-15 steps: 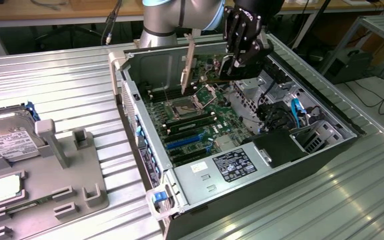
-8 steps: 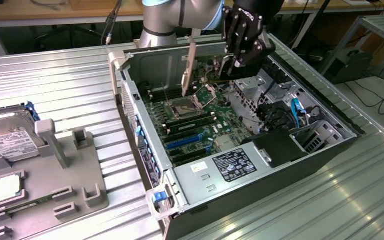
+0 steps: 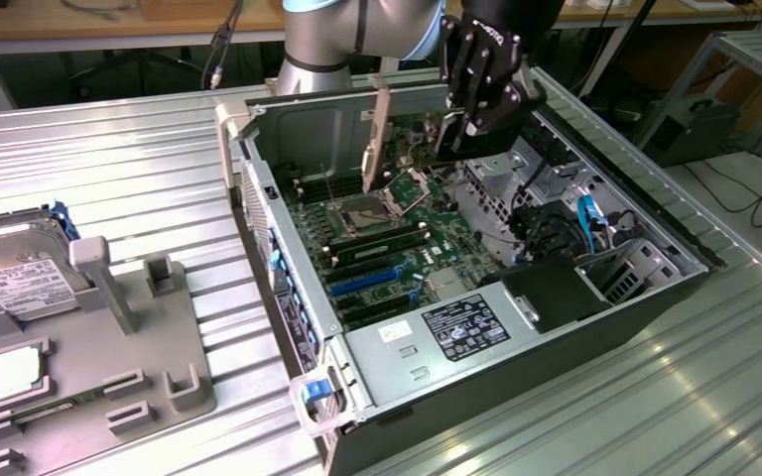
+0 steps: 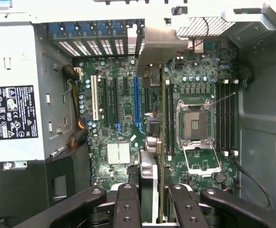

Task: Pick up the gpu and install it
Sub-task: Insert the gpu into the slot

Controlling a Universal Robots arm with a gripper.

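Green board edge-on between the fingers, that's the gpu (image 4: 162,114), and the gripper (image 4: 156,204) has it pinched from both sides, jaws drawn in to just the card's thickness and clamped on its upper edge. From the exterior view the gripper (image 3: 467,139) hangs over the far end of the open computer case (image 3: 242,178), with the gpu (image 3: 384,134) standing upright below it, silver bracket pointing down into the box. Holding it on edge makes sense: the contact strip has to go straight down into a slot on the motherboard (image 4: 123,118), and the bracket end faces the row of rear openings where it would fasten. The card sits above the board, close beside the long blue slot (image 4: 137,104) and short of the bare processor socket (image 4: 197,126); it looks unseated to me, though which slot it lines up with I cannot tell. Off to the exterior view's left, the hard drive (image 3: 11,273) and processor chip (image 3: 13,372) wait on the grey tray (image 3: 156,397), well apart from the action.
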